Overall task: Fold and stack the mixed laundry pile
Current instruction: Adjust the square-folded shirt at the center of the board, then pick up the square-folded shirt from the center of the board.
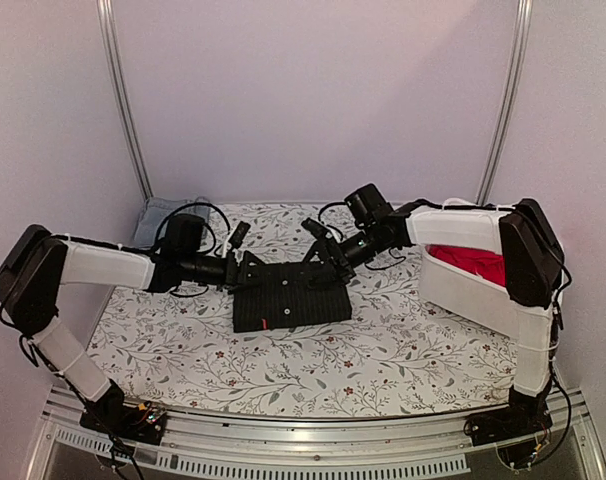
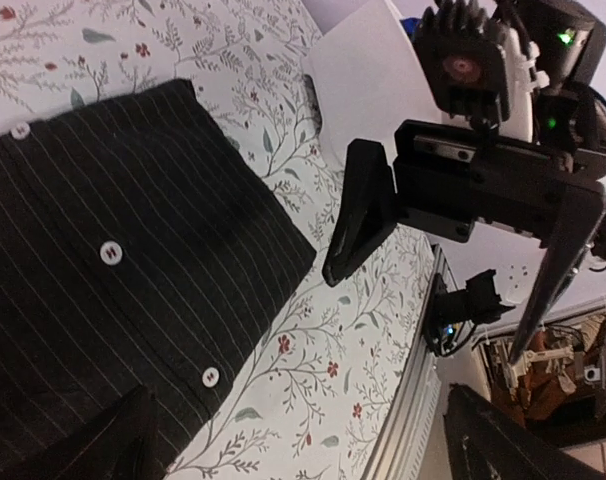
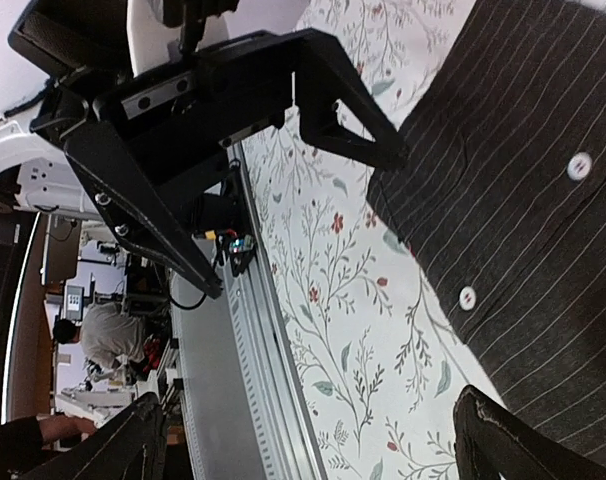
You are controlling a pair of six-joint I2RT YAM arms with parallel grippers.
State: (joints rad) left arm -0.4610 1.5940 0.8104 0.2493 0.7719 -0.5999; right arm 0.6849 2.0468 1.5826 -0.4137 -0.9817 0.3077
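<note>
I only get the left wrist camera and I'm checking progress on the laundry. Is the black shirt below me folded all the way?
Observer: From above, the shirt lies mid-table as a compact rectangle.
Operator: Is anything else waiting to be folded?
Observer: Yes, a red cloth sits inside the white bin on the right.
Operator: And on the left side?
Observer: A grey-blue cloth lies at the far left corner of the table.
</note>
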